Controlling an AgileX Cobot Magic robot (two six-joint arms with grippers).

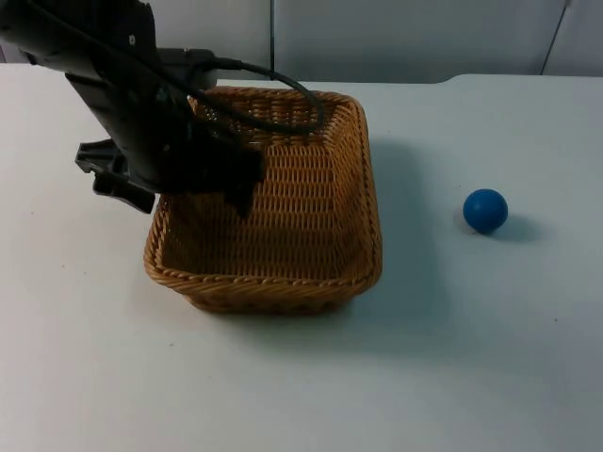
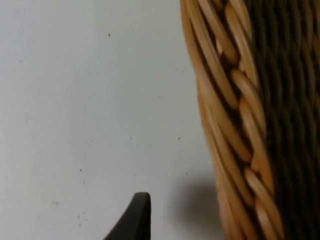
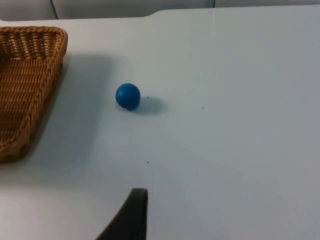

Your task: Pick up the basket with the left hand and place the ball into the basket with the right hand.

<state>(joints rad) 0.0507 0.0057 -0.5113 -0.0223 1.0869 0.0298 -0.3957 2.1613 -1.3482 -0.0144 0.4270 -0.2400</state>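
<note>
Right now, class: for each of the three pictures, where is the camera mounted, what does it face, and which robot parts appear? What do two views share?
Top view: fixed above, looking down and forward at the table; left gripper at the basket rim.
Left wrist view: on the left arm, facing the basket's braided rim; one black fingertip.
Right wrist view: on the waiting right arm, facing the blue ball; one fingertip.
Shared: top and right wrist views both show basket and ball.

I find no writing, label, brand, number or sign that I can read anywhere here, not on the woven basket (image 1: 283, 217), not on the blue ball (image 1: 485, 210), and not on the white table (image 1: 471, 377).
</note>
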